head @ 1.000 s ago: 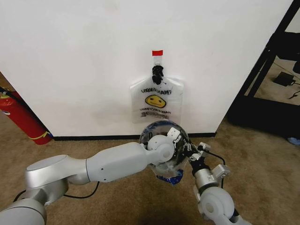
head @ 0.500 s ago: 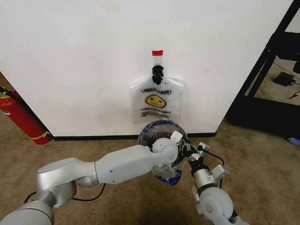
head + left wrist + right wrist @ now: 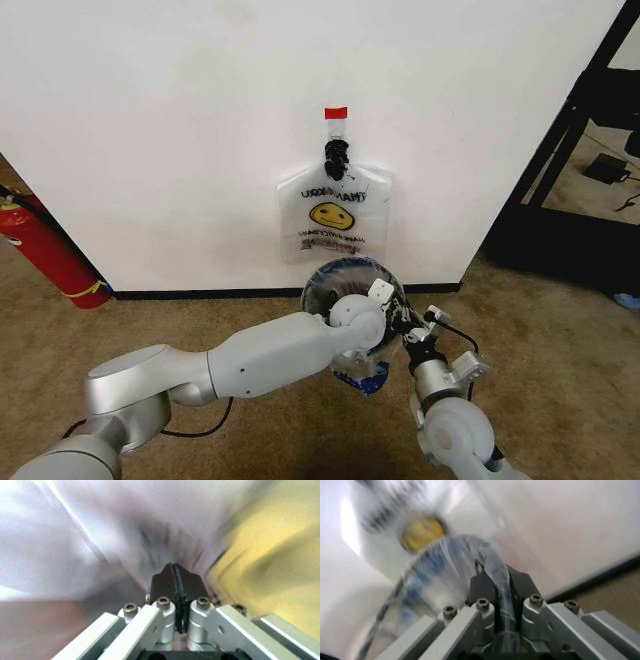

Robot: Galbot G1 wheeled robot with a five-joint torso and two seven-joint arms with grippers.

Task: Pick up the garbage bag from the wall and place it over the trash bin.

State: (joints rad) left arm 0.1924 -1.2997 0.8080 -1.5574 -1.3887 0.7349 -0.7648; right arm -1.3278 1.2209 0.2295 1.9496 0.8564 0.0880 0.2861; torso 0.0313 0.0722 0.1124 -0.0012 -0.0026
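Two grippers are at work low in front of the plain white wall w/ black baseboard. Left gripper has its fingers pressed together, pinching film of the thin translucent white plastic garbage bag w/ blue tape pieces. Right gripper is likewise clamped on a twisted strand of the same bag. Bag sits draped over the small round black wire-mesh trash bin, just below a similar smiley bag w/ mirrored print, hanging on the black hook under red tape. Red fire extinguisher stands well off to the left.

Handling, as a judgement: v. light, limp, slippery film; stretches or tears if tugged hard against mesh. Best hold is probably the taped rim edges, on opposite sides, to keep the mouth spread.
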